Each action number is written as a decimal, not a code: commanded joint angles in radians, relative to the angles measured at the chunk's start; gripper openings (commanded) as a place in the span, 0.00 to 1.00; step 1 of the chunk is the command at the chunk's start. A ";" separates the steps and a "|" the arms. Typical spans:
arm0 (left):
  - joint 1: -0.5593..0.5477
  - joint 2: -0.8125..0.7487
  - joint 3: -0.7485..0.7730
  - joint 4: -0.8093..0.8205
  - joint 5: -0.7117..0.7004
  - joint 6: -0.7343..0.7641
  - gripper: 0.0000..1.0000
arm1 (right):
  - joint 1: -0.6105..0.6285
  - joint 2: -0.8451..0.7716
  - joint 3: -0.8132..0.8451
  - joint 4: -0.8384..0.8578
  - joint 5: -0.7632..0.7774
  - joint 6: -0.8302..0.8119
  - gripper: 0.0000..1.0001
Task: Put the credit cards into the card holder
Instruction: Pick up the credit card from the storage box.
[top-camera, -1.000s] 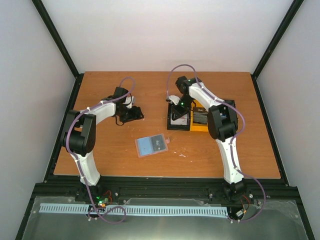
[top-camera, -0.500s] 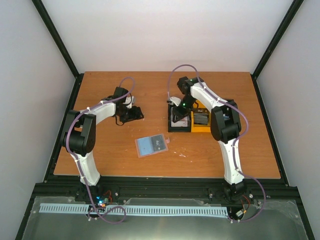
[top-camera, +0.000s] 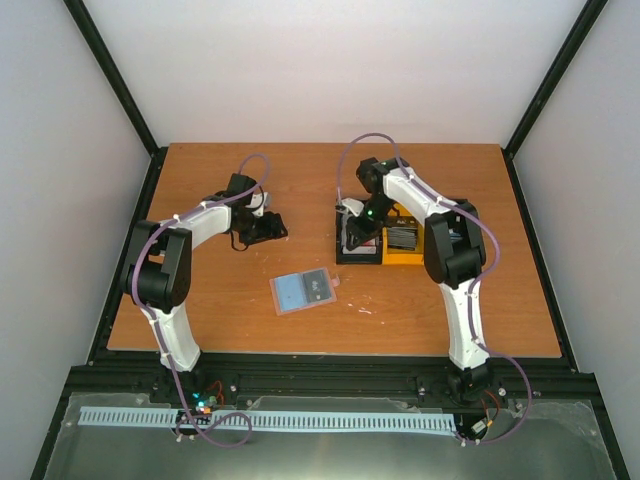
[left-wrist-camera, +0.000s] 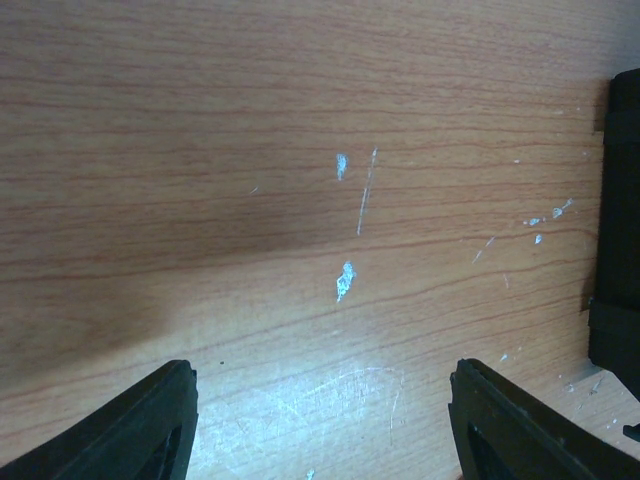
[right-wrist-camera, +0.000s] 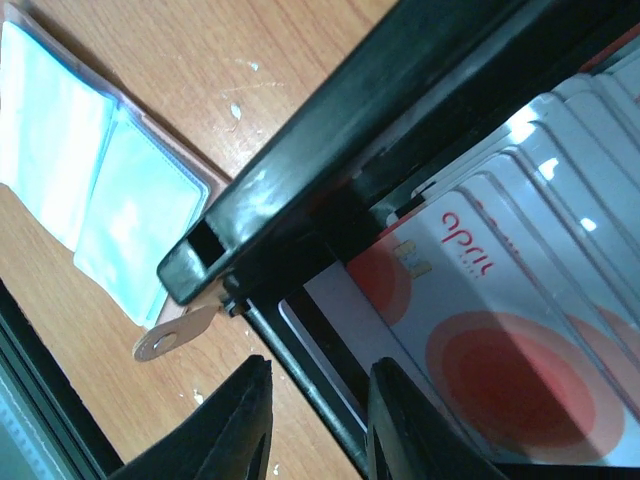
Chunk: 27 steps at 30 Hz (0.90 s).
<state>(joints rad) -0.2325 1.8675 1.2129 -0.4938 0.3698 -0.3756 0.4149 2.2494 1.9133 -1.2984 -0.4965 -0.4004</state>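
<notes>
Holds left gripper (left-wrist-camera: 322, 400) low over bare table (left-wrist-camera: 300, 150), jaws spread wide with nothing between them. Has right gripper (right-wrist-camera: 320, 380) down at the black bin (right-wrist-camera: 330, 190), fingers (right-wrist-camera: 245, 430) a narrow gap apart with the bin's rim running between them; cannot tell whether anything is pinched. Shows white-and-red cards (right-wrist-camera: 500, 340) leaning in an overlapping row inside that bin, one lying close before the fingertips. Seen from above, has yellow bin (top-camera: 392, 258) touching the black one's right side, with a darker stack in it. Finds holder (top-camera: 302, 291) lying open and flat on the table, pale blue inside up, tan tab sticking out, nearer the front edge, between the two arms and apart from both bins and both grippers.
</notes>
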 joint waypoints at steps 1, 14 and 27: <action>0.009 -0.035 0.008 0.014 0.001 0.021 0.70 | 0.002 -0.052 -0.043 -0.008 0.013 0.007 0.29; 0.009 -0.042 0.000 0.020 0.006 0.020 0.70 | 0.021 -0.025 -0.020 0.032 0.083 -0.005 0.42; 0.009 -0.041 0.005 0.017 0.001 0.023 0.70 | 0.025 0.003 -0.004 0.016 0.074 -0.035 0.44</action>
<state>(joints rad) -0.2325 1.8614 1.2072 -0.4923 0.3702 -0.3752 0.4290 2.2284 1.8904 -1.2675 -0.4187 -0.4088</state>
